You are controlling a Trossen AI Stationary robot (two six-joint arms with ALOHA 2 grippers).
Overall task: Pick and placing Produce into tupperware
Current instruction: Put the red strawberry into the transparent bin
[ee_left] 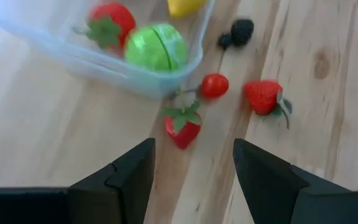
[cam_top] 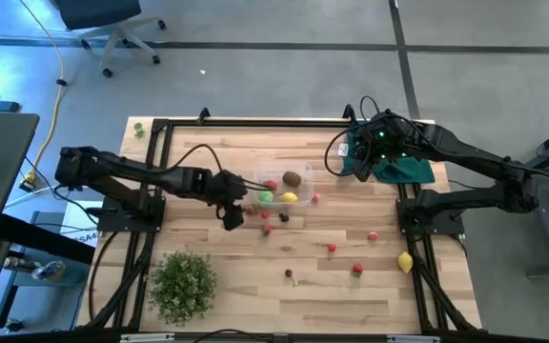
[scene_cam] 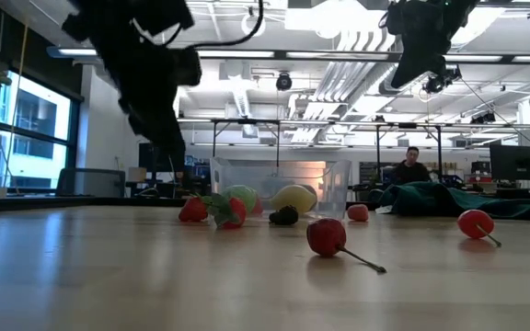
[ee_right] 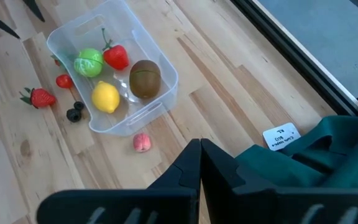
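Closest to the table-level camera lies a red cherry (scene_cam: 326, 236) with its stem trailing off to one side, one of several small fruits loose on the near and right parts of the wooden table (cam_top: 255, 286). The move that matters, though, is on the left. The left gripper (ee_left: 191, 171) hangs with its jaws apart and empty over the boards just left of and slightly nearer than the tupperware (cam_top: 301, 172), and a strawberry (ee_left: 183, 126) sits straight ahead of the gap between the fingers, leafy cap toward the tub and red tip toward the gripper. Its long axis seems to run roughly along the gripper's line of approach, so the jaws would close across its narrower sides. It lies just beside the tub's wall, with a small red tomato (ee_left: 215, 85) and a second strawberry (ee_left: 263, 96) close by. The left arm is plainly the nearer one. The right gripper (ee_right: 199, 163) is closed on nothing, over by the dark green cloth (ee_right: 328, 152) at the far right. Inside the tub already are a green ball (ee_right: 89, 62), a lemon (ee_right: 106, 98), a kiwi (ee_right: 145, 79) and another strawberry (ee_right: 116, 56).
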